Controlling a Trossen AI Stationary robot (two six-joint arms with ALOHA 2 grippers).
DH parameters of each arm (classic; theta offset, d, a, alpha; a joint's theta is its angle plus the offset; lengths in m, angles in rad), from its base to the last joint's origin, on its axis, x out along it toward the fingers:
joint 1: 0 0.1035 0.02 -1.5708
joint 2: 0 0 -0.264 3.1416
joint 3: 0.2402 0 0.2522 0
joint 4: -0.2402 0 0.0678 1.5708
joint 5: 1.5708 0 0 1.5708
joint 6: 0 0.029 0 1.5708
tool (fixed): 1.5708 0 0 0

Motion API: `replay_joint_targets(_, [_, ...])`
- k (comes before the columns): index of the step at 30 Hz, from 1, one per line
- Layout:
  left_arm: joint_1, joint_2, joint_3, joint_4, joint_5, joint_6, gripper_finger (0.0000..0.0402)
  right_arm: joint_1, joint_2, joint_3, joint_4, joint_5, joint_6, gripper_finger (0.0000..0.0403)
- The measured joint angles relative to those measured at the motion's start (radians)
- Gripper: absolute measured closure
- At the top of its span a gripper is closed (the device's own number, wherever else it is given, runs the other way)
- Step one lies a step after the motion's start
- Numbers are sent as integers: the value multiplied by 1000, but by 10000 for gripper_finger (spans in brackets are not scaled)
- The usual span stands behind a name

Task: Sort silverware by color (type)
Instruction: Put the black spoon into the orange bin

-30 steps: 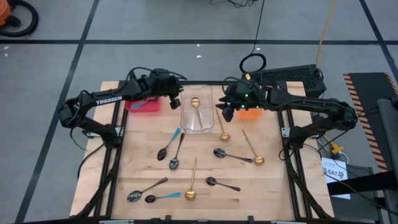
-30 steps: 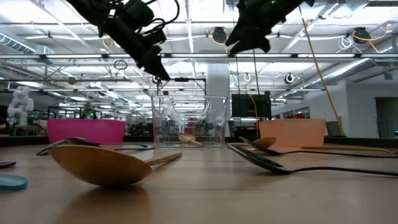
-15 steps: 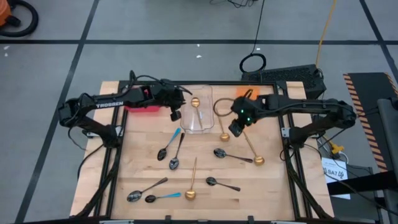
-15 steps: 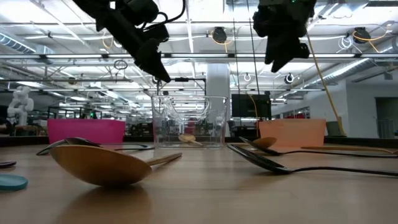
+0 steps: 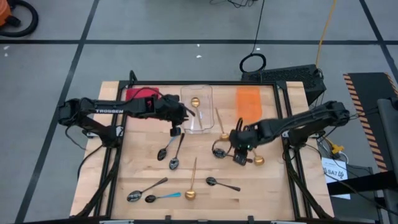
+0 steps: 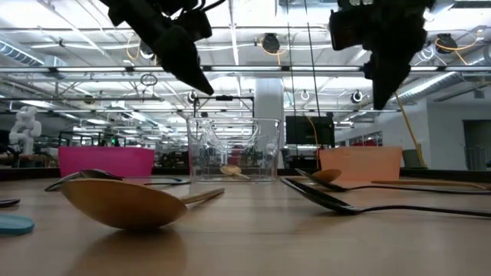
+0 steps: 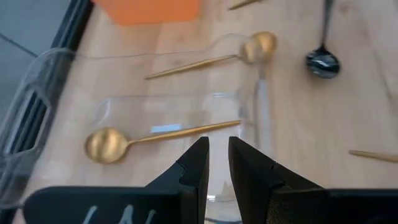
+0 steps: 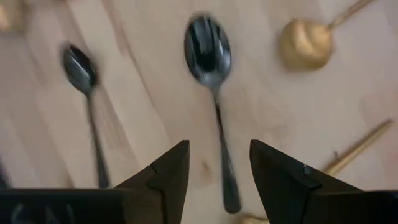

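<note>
Wooden bench (image 5: 143,168) filled the middle of a grey-floored workspace, spoons strewn across it. Along the far edge sat a pink bin (image 5: 138,94), a clear bin (image 5: 207,93) and an orange bin (image 5: 248,102). Inside the clear one lay a gold spoon (image 5: 195,102), bowl toward the far edge; the left wrist view showed it plainly through the plastic (image 7: 107,145).

Left tool (image 5: 175,131) hovered just beside the near left corner of the clear bin, its fingers (image 7: 197,163) drawn nearly together with only a thin gap, holding nothing. Right below it lay a blue-handled spoon (image 5: 168,144) and a dark spoon (image 5: 176,154), close side by side.

Right tool (image 5: 240,157) was over the right middle of the bench, fingers (image 8: 172,171) spread apart and empty. Directly ahead of it in the right wrist view lay a dark metal spoon (image 8: 211,74), handle running between the fingers, with another dark one (image 8: 84,81) beside it and a gold bowl (image 8: 306,43) close by.

Nearer the front edge were a gold spoon (image 5: 193,182), a dark spoon (image 5: 220,183), a silvery spoon (image 5: 145,189) and a second blue-handled spoon (image 5: 163,196)
</note>
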Motion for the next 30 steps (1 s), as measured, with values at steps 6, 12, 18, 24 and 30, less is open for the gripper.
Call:
replay_joint_targets(6, [-46, 0, 0, -7, -1, -3, 332, 96, 116, -1, 68, 50, -13, 238])
replay_joint_targets(12, [-98, 0, 0, -40, -3, -11, 332, 131, 188, -1, 72, 186, -42, 238])
replay_joint_targets(18, [-163, 0, 0, -85, -11, -14, 332, 135, 245, -1, 131, 244, -115, 238])
replay_joint_targets(24, [-196, 0, 0, -114, -12, -10, 332, 123, 333, -1, 194, 237, -144, 238])
replay_joint_targets(30, [-199, 0, 0, -137, -12, -10, 332, 116, 384, 4, 209, 217, -136, 240])
